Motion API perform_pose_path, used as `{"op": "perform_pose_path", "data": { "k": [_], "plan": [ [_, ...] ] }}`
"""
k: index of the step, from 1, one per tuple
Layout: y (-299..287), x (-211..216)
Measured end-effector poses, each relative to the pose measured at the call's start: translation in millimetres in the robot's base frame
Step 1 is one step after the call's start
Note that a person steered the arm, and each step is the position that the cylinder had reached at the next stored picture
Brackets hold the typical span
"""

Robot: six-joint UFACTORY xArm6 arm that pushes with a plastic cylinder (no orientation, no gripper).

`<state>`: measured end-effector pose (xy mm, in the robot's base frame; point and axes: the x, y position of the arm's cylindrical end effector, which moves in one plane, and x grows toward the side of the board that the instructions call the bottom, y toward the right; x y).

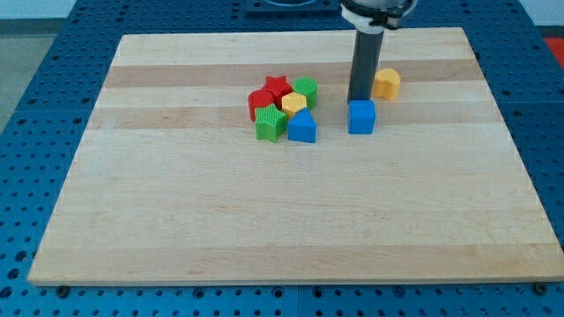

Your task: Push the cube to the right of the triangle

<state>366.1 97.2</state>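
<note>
My tip (359, 99) just behind blue cube (361, 117) on board (264, 220)

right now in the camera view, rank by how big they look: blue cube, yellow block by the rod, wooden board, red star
1. wooden board, by far the largest.
2. blue cube.
3. yellow block and red star: they look about alike, and the star is partly hidden in the cluster, so I won't rank them.

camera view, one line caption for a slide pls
Rod tip just behind the blue cube, right of the blue triangle and block cluster; yellow block nearby.
</note>
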Motion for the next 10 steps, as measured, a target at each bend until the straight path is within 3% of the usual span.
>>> {"op": "perform_pose_path", "data": {
  "k": [5, 10],
  "plan": [
    [66, 7],
    [-1, 25]
  ]
}}
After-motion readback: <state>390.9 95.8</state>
